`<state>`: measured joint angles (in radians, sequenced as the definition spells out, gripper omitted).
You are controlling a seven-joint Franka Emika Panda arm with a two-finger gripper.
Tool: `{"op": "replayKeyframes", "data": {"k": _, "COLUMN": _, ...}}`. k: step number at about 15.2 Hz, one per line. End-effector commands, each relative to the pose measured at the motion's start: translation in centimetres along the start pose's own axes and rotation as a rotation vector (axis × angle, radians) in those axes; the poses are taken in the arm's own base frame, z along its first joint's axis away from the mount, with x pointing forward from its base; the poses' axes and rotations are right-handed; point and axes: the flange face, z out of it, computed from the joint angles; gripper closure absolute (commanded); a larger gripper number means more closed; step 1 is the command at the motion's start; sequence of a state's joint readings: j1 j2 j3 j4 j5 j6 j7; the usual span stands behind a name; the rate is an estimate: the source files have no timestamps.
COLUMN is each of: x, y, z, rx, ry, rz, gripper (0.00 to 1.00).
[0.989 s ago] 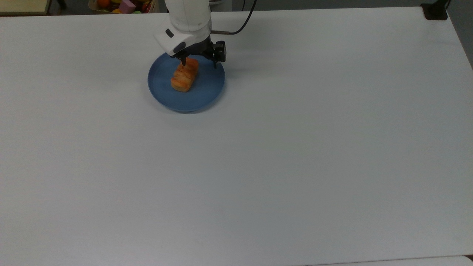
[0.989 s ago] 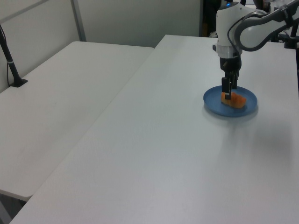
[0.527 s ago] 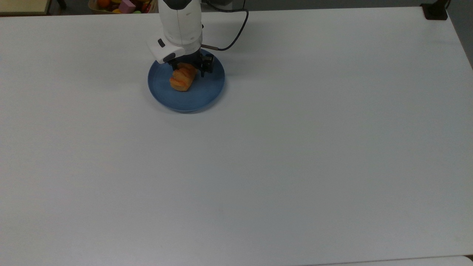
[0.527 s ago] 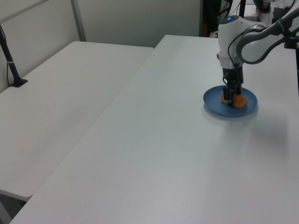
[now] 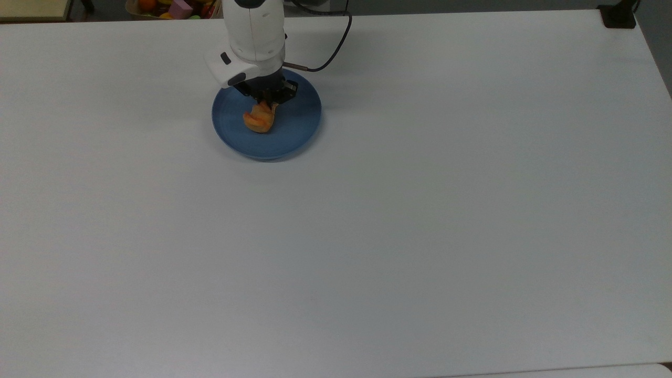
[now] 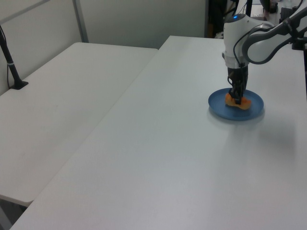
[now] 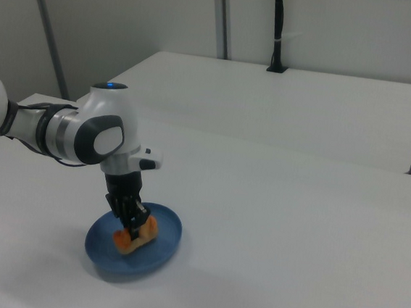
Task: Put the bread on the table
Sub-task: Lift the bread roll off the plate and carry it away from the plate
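In the top view, the white arm is reaching down from the upper edge over the blue plate (image 5: 294, 134), which is sitting on the white bench (image 5: 420, 210) toward the top view's upper left. The end effector (image 5: 266, 104) is pressing down onto the bread (image 5: 259, 119), its dark fingers clenching the bun's middle so that the bun is looking pinched there, while the lower end is lying on the plate's floor. A black cable (image 5: 336, 44) is curving away from the wrist across the bench. In the left view, the arm is coming in from the left view's upper right and the end effector (image 6: 235, 97) is standing upright over the plate (image 6: 254, 111), grasping the bread (image 6: 239, 102), which is resting inside the plate. In the right view, the end effector (image 7: 136, 227) is gripping the bread (image 7: 133, 240) from above, and the bun is sitting on the plate (image 7: 163, 248) near its middle, with the bench (image 7: 291, 242) spreading around it.
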<state>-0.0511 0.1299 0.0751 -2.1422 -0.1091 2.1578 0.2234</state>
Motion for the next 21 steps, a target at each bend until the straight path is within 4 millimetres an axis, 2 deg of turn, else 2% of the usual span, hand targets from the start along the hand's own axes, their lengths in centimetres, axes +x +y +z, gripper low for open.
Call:
{"op": "replayKeyframes", "data": {"k": 1, "x": 0.1, "y": 1.8, "z": -5.5, "rx": -0.028, "ry": 0.001, "rz": 0.003, "gripper": 0.96}}
{"op": "replayKeyframes", "data": {"k": 3, "x": 1.0, "y": 2.6, "z": -9.6, "rx": -0.036, "ry": -0.023, "rz": -0.015, "gripper": 0.96}}
{"op": "replayKeyframes", "data": {"k": 6, "x": 1.5, "y": 5.9, "z": -14.7, "rx": -0.035, "ry": -0.043, "rz": -0.052, "gripper": 0.95}}
{"op": "replayKeyframes", "data": {"k": 7, "x": 1.7, "y": 8.6, "z": -16.7, "rx": -0.033, "ry": -0.041, "rz": -0.056, "gripper": 0.93}}
{"op": "replayKeyframes", "data": {"k": 10, "x": 1.7, "y": 14.7, "z": -19.6, "rx": -0.019, "ry": -0.013, "rz": -0.080, "gripper": 0.93}}
{"op": "replayKeyframes", "data": {"k": 13, "x": 1.2, "y": 21.4, "z": -19.9, "rx": -0.019, "ry": 0.002, "rz": -0.111, "gripper": 0.91}}
{"op": "replayKeyframes", "data": {"k": 17, "x": 0.6, "y": 29.9, "z": -18.1, "rx": -0.049, "ry": 0.034, "rz": -0.146, "gripper": 0.91}}
{"op": "replayKeyframes", "data": {"k": 21, "x": 1.2, "y": 35.8, "z": -15.1, "rx": -0.124, "ry": 0.082, "rz": -0.167, "gripper": 0.88}}
